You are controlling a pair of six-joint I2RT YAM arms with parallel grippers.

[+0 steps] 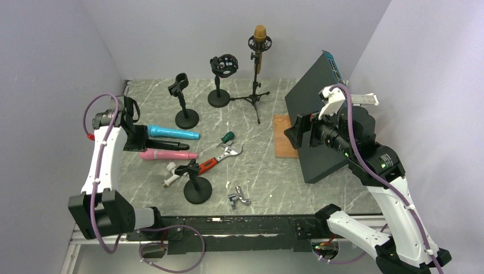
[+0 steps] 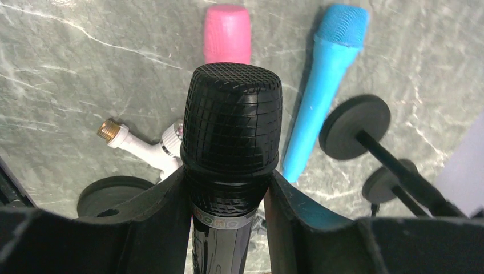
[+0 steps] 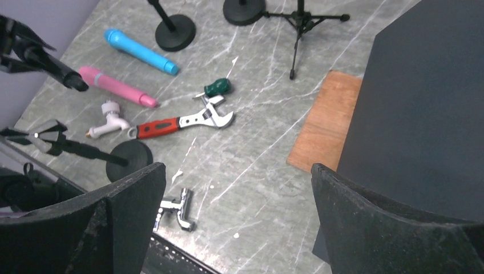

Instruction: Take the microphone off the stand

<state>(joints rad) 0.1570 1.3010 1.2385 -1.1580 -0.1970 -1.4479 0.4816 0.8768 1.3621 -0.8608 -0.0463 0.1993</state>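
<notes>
One black microphone (image 2: 234, 125) is pinched by the base of its head in the left gripper (image 2: 228, 194), free of the empty near stand (image 1: 197, 184) and just above the pink microphone (image 1: 168, 154), likely for laying down beside it, while the right gripper (image 3: 237, 171) hangs spread wide.

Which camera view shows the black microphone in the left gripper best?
The left wrist view: the black microphone fills the middle, grille sharp, clamped between the jaws of the left gripper. The top external view shows it as a small dark bar. The right wrist view shows it far off, near the left edge.
</notes>
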